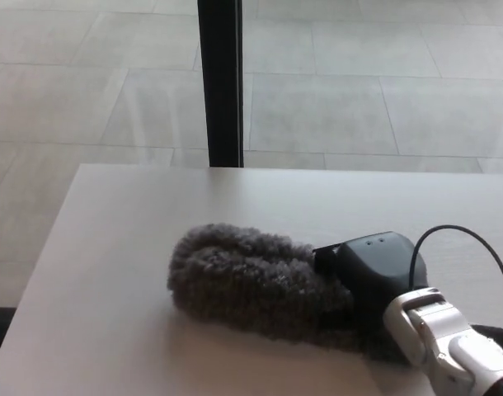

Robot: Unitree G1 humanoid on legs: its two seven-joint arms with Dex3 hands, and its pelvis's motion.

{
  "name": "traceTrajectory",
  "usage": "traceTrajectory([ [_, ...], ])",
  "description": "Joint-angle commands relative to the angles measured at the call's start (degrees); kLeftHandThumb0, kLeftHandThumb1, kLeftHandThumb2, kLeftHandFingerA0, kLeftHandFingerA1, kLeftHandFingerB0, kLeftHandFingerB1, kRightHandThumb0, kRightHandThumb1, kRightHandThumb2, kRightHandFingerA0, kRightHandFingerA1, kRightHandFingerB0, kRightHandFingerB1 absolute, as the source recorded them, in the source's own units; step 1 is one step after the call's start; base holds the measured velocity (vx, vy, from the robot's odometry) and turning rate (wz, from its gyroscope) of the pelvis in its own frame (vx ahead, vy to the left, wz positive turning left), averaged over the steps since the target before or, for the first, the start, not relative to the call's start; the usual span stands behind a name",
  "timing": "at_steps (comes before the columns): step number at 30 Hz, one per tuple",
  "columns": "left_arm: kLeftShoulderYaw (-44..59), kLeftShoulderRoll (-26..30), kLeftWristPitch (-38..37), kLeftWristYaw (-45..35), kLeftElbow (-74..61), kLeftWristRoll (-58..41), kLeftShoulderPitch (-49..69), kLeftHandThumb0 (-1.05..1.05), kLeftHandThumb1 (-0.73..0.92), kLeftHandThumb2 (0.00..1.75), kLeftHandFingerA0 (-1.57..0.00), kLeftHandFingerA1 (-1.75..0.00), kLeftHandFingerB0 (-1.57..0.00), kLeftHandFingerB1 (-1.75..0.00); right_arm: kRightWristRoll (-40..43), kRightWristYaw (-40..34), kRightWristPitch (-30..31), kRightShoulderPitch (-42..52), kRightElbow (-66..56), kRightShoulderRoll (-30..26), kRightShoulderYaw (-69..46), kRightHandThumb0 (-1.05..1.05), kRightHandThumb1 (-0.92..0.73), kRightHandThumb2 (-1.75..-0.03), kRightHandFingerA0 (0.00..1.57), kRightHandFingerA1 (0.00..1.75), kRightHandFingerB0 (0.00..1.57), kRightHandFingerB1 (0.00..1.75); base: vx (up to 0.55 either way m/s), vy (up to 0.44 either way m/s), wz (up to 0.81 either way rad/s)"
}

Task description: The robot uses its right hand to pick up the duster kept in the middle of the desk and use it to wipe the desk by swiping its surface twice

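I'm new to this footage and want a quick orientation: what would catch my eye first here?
The fluffy grey duster stands out, lying on the pale desk near its front middle. The robot's black right hand is at the duster's right end, with a white wrist behind it in the lower right corner. Beyond the desk, a dark vertical post rises against the tiled floor.

No readable txt, labels, brands or nos. anywhere; desk [111, 272] surface plain, unmarked.

Fuzzy grey duster [256, 285], pale woodgrain desk [111, 247], black robot hand [375, 272], white forearm [445, 342]
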Motion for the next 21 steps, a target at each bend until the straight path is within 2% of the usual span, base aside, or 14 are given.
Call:
traceTrajectory([
  [1,0.6,0.4,-0.1,0.2,0.2,-1.2,0.4,-0.54,0.73,0.60,-0.48,-0.66,-0.38,-0.49,0.7,-4.7,3.9,-1.2,10.6,-5.5,-3.6,-0.36,-0.64,-0.64,0.89,1.67,0.83,0.84,0.00,0.000,0.00],
  [2,0.7,0.4,-0.4,0.0,0.2,-1.2,0.6,-0.56,0.56,0.94,-0.46,-0.69,-0.32,-0.58,1.1,-5.7,3.2,-1.1,11.9,-6.4,-4.1,-0.35,-0.47,-0.92,1.19,1.34,0.82,1.01,0.00,0.000,0.00],
  [4,0.8,0.6,-0.6,0.0,0.2,-1.2,0.9,-0.56,0.56,0.95,-0.48,-0.70,-0.35,-0.59,1.3,-5.7,3.2,-1.6,14.9,-7.8,-4.8,-0.36,-0.45,-0.90,1.20,1.36,0.86,1.07,0.00,0.000,0.00],
  [6,0.8,0.6,-0.7,0.1,0.2,-1.1,1.4,-0.54,0.74,0.60,-0.49,-0.66,-0.39,-0.48,1.0,-6.3,4.4,-1.7,17.2,-9.0,-5.1,-0.37,-0.46,-0.91,1.18,1.34,0.84,1.05,0.00,0.000,0.00],
  [7,0.9,0.6,-0.5,0.1,0.0,-1.4,1.5,-0.55,0.57,0.95,-0.47,-0.70,-0.34,-0.58,2.0,-6.6,3.4,-1.1,17.5,-10.0,-6.2,-0.35,-0.60,-0.62,0.89,1.67,0.79,1.04,0.00,0.000,0.00],
  [8,0.3,0.7,-0.7,1.1,0.0,-0.7,1.6,-0.54,0.74,0.61,-0.53,-0.64,-0.40,-0.46,3.1,-6.2,3.2,-0.8,18.0,-10.7,-7.3,-0.32,-0.60,-0.62,0.89,1.65,0.78,0.85,0.00,0.000,0.00],
  [10,0.6,0.6,-0.1,1.2,0.0,-1.2,1.5,-0.53,0.73,0.61,-0.52,-0.68,-0.40,-0.48,4.9,-7.6,1.0,-0.2,19.5,-11.9,-9.6,-0.32,-0.58,-0.61,0.90,1.63,0.83,0.90,0.00,0.000,0.00],
  [11,0.4,0.8,-0.3,0.3,0.2,-1.0,1.7,-0.55,0.58,0.96,-0.48,-0.70,-0.33,-0.57,6.4,-5.6,3.0,0.2,20.8,-13.3,-11.5,-0.35,-0.61,-0.58,0.91,1.59,0.69,0.71,0.00,0.000,0.00],
  [12,0.4,0.7,-0.4,0.3,0.1,-1.1,1.8,-0.53,0.75,0.62,-0.50,-0.66,-0.36,-0.46,6.7,-6.4,2.4,0.6,21.3,-14.0,-12.1,-0.34,-0.60,-0.58,0.92,1.62,0.78,0.94,0.00,0.000,0.00],
  [13,-0.7,0.8,-1.4,0.1,-0.1,0.1,2.2,-0.56,0.60,0.97,-0.47,-0.69,-0.32,-0.57,7.9,-6.6,1.6,1.1,21.9,-14.8,-13.7,-0.33,-0.60,-0.63,0.91,1.65,0.79,1.02,0.00,0.000,0.00],
  [15,-0.7,0.9,-1.5,0.5,0.0,-0.2,2.1,-0.55,0.76,0.62,-0.50,-0.66,-0.42,-0.49,8.6,-7.1,3.4,1.3,23.9,-15.4,-15.5,-0.30,-0.59,-0.62,0.90,1.58,0.83,0.78,0.00,0.000,0.00],
  [18,-0.5,0.9,-1.7,0.4,0.0,-0.6,2.2,-0.54,0.76,0.62,-0.51,-0.66,-0.42,-0.49,9.2,-6.4,3.7,1.1,25.0,-15.5,-16.4,-0.31,-0.61,-0.58,0.90,1.56,0.82,0.75,0.00,0.000,0.00],
  [20,0.4,0.9,-0.7,0.6,0.1,-1.6,2.2,-0.55,0.58,0.95,-0.48,-0.70,-0.37,-0.59,9.7,-7.3,4.2,1.8,25.9,-15.7,-17.1,-0.33,-0.60,-0.58,0.90,1.57,0.79,0.83,0.00,0.000,0.00],
  [21,0.4,0.8,-0.8,0.4,0.0,-1.6,2.2,-0.53,0.74,0.62,-0.49,-0.67,-0.41,-0.48,10.1,-6.6,4.3,2.1,26.0,-16.0,-17.4,-0.32,-0.62,-0.58,0.89,1.58,0.80,0.82,0.00,0.000,0.00],
])
